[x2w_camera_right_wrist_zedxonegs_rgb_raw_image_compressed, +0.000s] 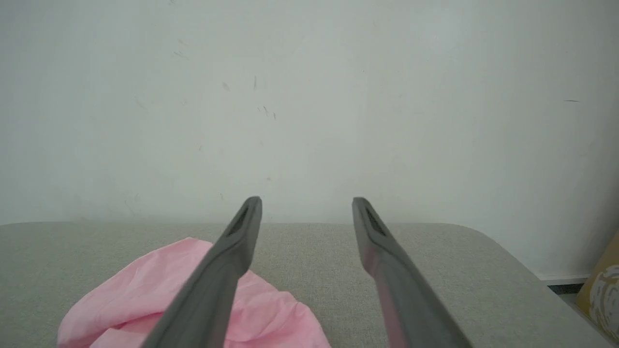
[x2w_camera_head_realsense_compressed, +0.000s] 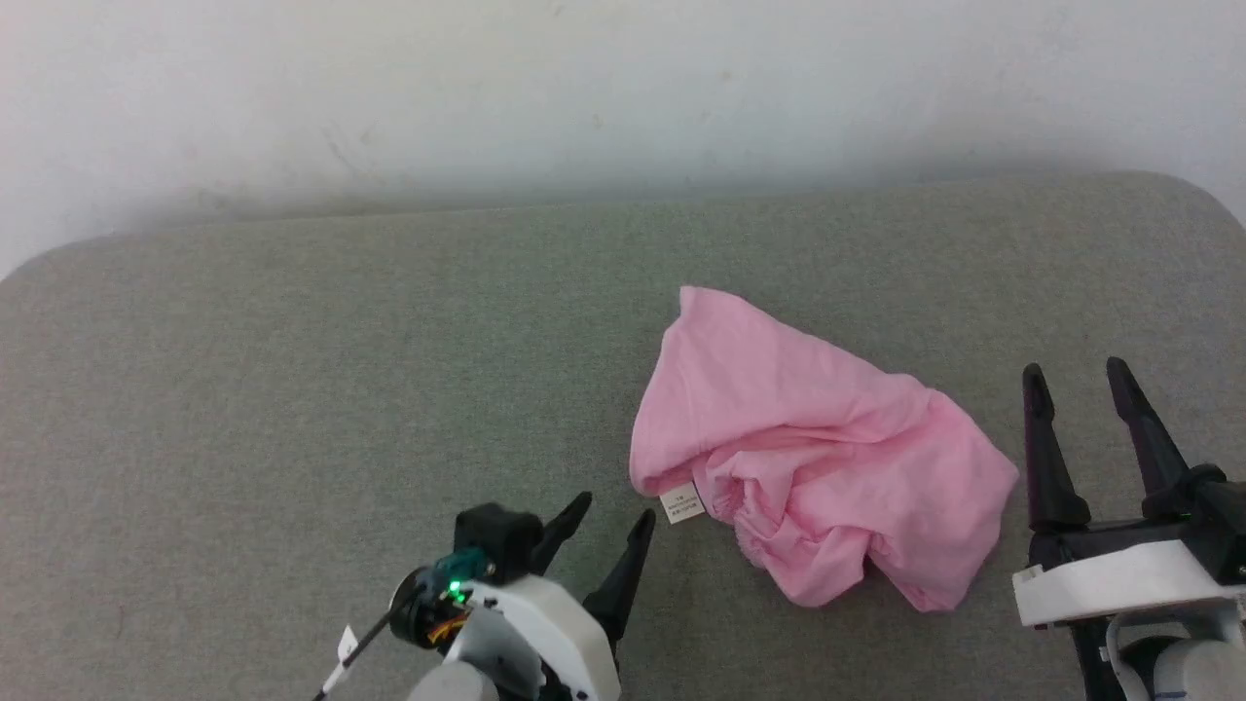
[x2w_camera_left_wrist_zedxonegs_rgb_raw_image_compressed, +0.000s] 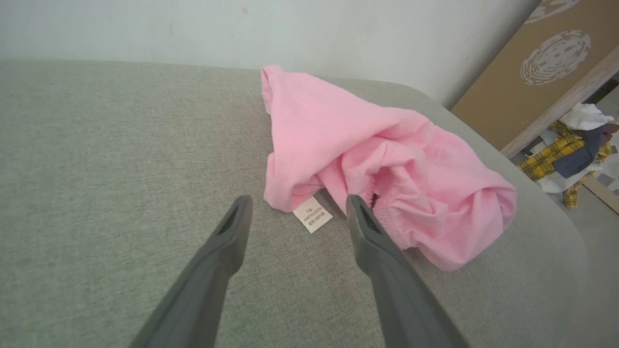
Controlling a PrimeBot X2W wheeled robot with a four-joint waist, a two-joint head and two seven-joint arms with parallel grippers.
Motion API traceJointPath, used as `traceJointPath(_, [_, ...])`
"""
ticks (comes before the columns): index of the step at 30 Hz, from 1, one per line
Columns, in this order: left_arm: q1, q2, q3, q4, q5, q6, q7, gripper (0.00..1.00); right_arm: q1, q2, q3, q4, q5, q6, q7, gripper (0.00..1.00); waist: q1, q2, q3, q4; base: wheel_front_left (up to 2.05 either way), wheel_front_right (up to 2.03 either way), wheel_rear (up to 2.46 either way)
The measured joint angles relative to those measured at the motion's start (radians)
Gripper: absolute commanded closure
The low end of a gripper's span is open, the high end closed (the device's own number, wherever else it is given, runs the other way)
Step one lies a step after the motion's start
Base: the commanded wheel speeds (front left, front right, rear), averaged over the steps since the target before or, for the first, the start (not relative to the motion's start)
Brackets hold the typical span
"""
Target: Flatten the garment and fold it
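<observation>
The pink shorts [x2w_camera_head_realsense_compressed: 818, 458] lie crumpled in a heap on the grey fabric-covered desk [x2w_camera_head_realsense_compressed: 292, 389], right of its middle. Their gathered waistband [x2w_camera_head_realsense_compressed: 745, 511] and small white label [x2w_camera_head_realsense_compressed: 681, 502] are turned toward the robot. The left end effector [x2w_camera_head_realsense_compressed: 613, 508] points at the label from just beside it, fingers spread apart and empty. The right end effector [x2w_camera_head_realsense_compressed: 1075, 370] stands just beside the heap's right edge, fingers likewise apart, gripping nothing.

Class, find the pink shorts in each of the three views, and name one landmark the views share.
Head view: pink shorts, right of centre.
Left wrist view: pink shorts, centre to right.
Right wrist view: pink shorts, lower left corner.
Shared landmark: grey cushion meeting the white wall.
</observation>
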Motion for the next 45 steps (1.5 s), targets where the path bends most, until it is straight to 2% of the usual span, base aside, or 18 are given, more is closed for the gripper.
traceJointPath(4, [-0.103, 0.010, -0.029, 0.037, -0.053, -0.006, 0.162, 0.00, 0.000, 0.007, 0.004, -0.010, -0.029, 0.000, -0.004, 0.00, 0.0000, 0.0000, 0.030, -0.034, 0.00, 0.00, 0.00])
traceJointPath(7, [-0.166, 0.030, -0.031, 0.059, -0.057, -0.006, 0.233, 0.00, -0.006, 0.010, 0.002, -0.011, -0.031, 0.000, -0.004, 0.00, 0.0001, 0.0000, 0.054, -0.060, 0.00, 0.00, 0.00])
traceJointPath(13, [-0.259, 0.069, -0.042, 0.101, -0.011, 0.017, 0.280, 0.00, -0.012, 0.012, -0.001, -0.006, -0.032, 0.000, -0.011, 0.00, 0.0002, 0.0000, 0.107, -0.103, 0.00, 0.00, 0.00])
traceJointPath(16, [-0.283, 0.068, -0.054, 0.119, -0.007, 0.017, 0.279, 0.00, -0.014, 0.014, 0.001, 0.004, -0.032, 0.000, -0.018, 0.00, 0.0002, 0.0000, 0.132, -0.117, 0.00, 0.00, 0.00])
traceJointPath(17, [-0.288, 0.068, -0.063, 0.127, -0.003, 0.016, 0.280, 0.47, -0.016, 0.014, 0.001, 0.010, -0.031, 0.000, -0.023, 0.00, 0.0002, 0.0000, 0.139, -0.120, 0.00, 0.00, 0.00])
traceJointPath(18, [-0.290, 0.068, -0.071, 0.133, -0.001, 0.015, 0.279, 1.00, -0.019, 0.014, 0.002, 0.014, -0.030, 0.000, -0.024, 0.00, 0.0002, 0.0000, 0.146, -0.123, 0.00, 0.00, 0.00])
traceJointPath(22, [-0.295, 0.065, -0.076, 0.139, -0.008, 0.012, 0.230, 1.00, -0.029, 0.014, 0.010, 0.031, -0.028, 0.000, -0.032, 0.00, 0.0003, -0.0001, 0.163, -0.124, 0.00, 0.00, 0.00])
traceJointPath(28, [-0.294, 0.075, -0.032, 0.107, -0.023, 0.017, 0.108, 1.00, -0.029, 0.015, 0.014, 0.052, -0.029, 0.000, -0.040, 0.00, 0.0002, 0.0000, 0.142, -0.103, 0.00, 0.00, 0.00])
traceJointPath(33, [-0.311, 0.105, 0.014, 0.044, -0.018, 0.044, 0.028, 1.00, -0.029, 0.015, 0.020, 0.068, -0.029, 0.000, -0.040, 0.00, 0.0000, 0.0000, 0.102, -0.078, 0.00, 0.00, 0.00])
traceJointPath(39, [-0.451, 0.135, 0.079, -0.056, 0.023, 0.098, -0.095, 1.00, -0.029, 0.016, 0.046, 0.084, -0.029, 0.000, -0.039, 0.00, 0.0000, 0.0000, 0.047, -0.063, 0.00, 0.00, 0.00])
traceJointPath(45, [-0.521, 0.143, 0.043, -0.150, 0.108, 0.113, -0.147, 1.00, -0.028, 0.015, 0.048, 0.095, -0.019, 0.000, -0.040, 0.00, -0.0001, 0.0000, 0.006, -0.064, 0.00, 0.00, 0.00])
